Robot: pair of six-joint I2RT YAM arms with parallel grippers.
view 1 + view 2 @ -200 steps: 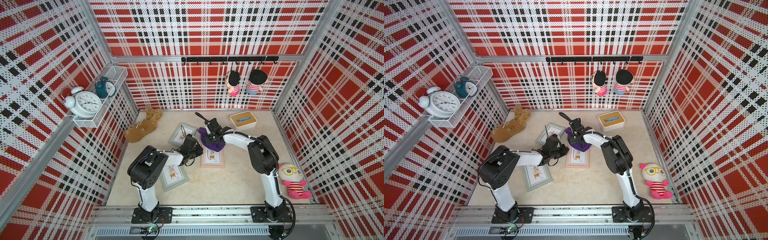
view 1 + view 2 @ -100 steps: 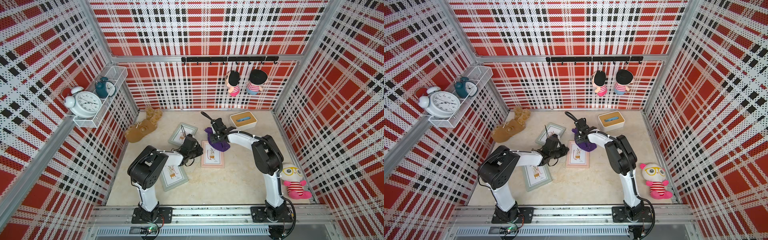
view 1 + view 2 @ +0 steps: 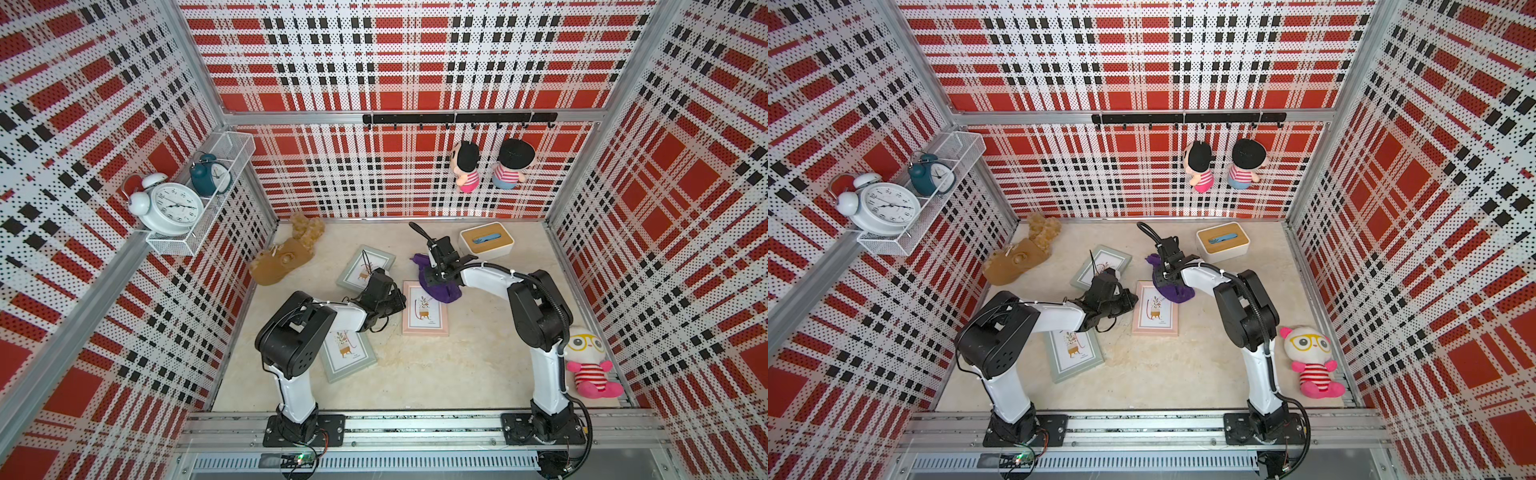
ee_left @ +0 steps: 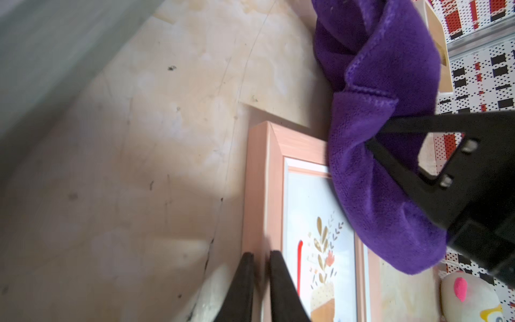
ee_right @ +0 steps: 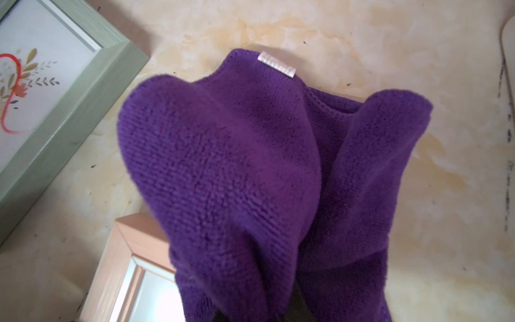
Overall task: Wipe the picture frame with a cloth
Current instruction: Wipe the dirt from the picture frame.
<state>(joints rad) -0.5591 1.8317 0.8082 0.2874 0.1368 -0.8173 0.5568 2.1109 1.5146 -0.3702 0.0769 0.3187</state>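
In both top views the right claw (image 3: 433,278) is clamped on the bunched cloth (image 3: 446,293), which hangs under it and drapes over the far right corner of the pink picture frame (image 3: 424,318). The left claw (image 3: 397,300) sits at that frame's left edge.

Left wrist view: the left claw (image 4: 259,274), almost closed, lies over the frame's side rail. The cloth (image 4: 376,172) covers the corner beyond.

Right wrist view: the cloth (image 5: 237,172) hangs from the claw, with its white tag (image 5: 276,64) away from the frame.

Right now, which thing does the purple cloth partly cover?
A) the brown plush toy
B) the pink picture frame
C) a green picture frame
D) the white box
B: in a top view the purple cloth overlaps the far corner of the pink frame and none of the others.
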